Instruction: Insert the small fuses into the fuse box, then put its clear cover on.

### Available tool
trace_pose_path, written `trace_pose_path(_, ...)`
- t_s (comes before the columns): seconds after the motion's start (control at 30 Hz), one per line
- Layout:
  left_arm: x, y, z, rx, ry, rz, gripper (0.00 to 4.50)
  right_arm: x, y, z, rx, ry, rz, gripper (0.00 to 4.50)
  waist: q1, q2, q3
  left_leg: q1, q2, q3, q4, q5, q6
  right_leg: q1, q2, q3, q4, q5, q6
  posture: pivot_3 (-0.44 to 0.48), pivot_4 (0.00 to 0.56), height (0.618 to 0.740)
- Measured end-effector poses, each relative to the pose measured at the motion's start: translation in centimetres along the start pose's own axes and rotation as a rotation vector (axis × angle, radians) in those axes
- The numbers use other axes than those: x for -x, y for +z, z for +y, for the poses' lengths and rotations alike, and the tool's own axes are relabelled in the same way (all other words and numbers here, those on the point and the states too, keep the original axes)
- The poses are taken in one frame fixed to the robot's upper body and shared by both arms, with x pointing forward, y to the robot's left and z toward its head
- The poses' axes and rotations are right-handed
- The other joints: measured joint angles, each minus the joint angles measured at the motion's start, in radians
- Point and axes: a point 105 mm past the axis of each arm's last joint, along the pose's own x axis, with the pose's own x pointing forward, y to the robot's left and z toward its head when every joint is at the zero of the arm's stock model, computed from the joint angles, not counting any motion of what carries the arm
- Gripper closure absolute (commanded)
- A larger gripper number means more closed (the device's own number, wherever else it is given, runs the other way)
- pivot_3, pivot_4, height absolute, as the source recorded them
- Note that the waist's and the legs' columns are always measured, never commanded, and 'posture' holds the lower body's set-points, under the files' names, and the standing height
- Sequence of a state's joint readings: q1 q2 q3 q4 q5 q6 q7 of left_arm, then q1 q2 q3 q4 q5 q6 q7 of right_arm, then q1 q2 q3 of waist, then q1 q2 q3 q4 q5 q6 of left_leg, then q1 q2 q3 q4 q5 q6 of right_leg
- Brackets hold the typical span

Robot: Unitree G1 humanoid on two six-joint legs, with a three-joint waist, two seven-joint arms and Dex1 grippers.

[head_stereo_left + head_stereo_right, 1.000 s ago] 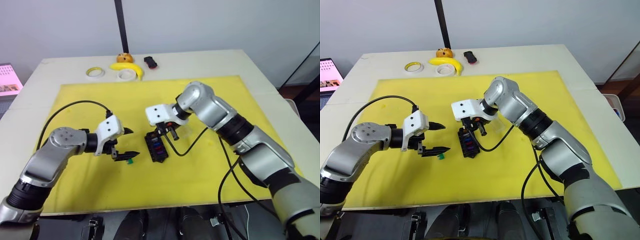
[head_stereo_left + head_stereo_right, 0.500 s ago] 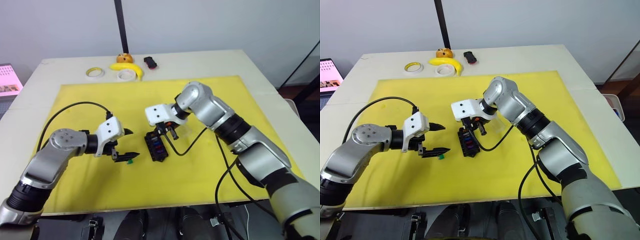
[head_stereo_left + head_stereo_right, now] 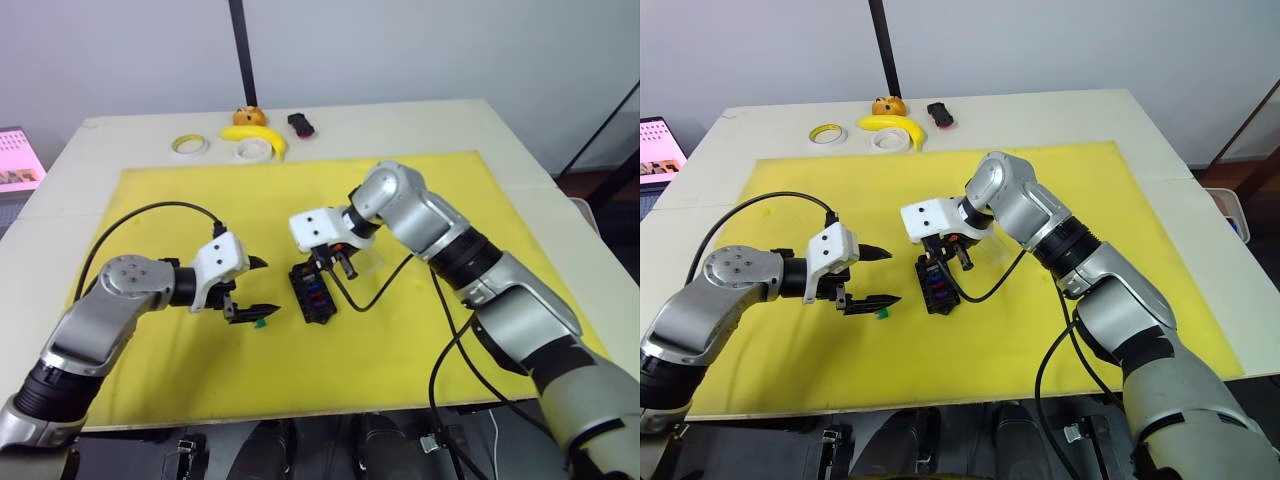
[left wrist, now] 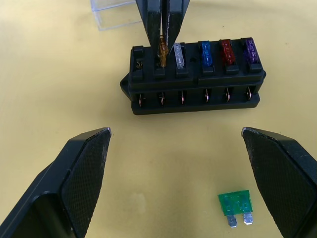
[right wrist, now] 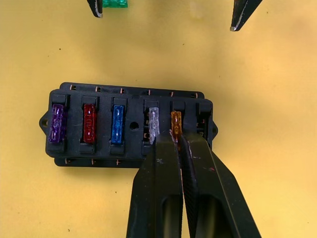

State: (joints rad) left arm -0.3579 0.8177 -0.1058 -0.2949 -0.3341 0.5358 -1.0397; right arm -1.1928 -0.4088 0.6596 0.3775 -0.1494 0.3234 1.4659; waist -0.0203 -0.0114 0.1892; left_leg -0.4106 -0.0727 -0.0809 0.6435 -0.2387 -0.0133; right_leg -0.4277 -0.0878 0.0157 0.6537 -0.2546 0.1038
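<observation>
Green blade fuse [image 4: 234, 206] lies flat on yellow mat [image 3: 400, 340], betw. wide-apart fingers of left gripper [image 4: 185, 188]. Prob. feather-light, stiff, slick plastic; pinch body, not prongs. Beyond: black fuse box [image 4: 195, 82] w/ 5 fuses seated; right gripper [image 5: 178, 141] clamped on orange fuse [image 5: 176, 120]. Clear cover [image 4: 116, 12] behind box.

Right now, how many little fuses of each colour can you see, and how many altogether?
Purple fuse: 1
Red fuse: 1
Blue fuse: 1
Clear-grey fuse: 1
Orange-yellow fuse, pinched by the right gripper: 1
Green fuse, loose on the yellow mat: 1
Total: 6 fuses, 5 at the fuse box
</observation>
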Motion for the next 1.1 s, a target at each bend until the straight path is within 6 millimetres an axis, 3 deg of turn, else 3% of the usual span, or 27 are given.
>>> trace_pose_path(1.1,-0.51,-0.21,-0.14,-0.002,-0.009,0.008,0.06,-0.06,0.00,0.15,0.009,0.005,0.007,4.50,0.001,0.000,0.000,0.000,0.000,0.000,0.000,0.000,0.000,0.000,0.000,0.000,0.000,0.000,0.000,0.000,0.150,0.740)
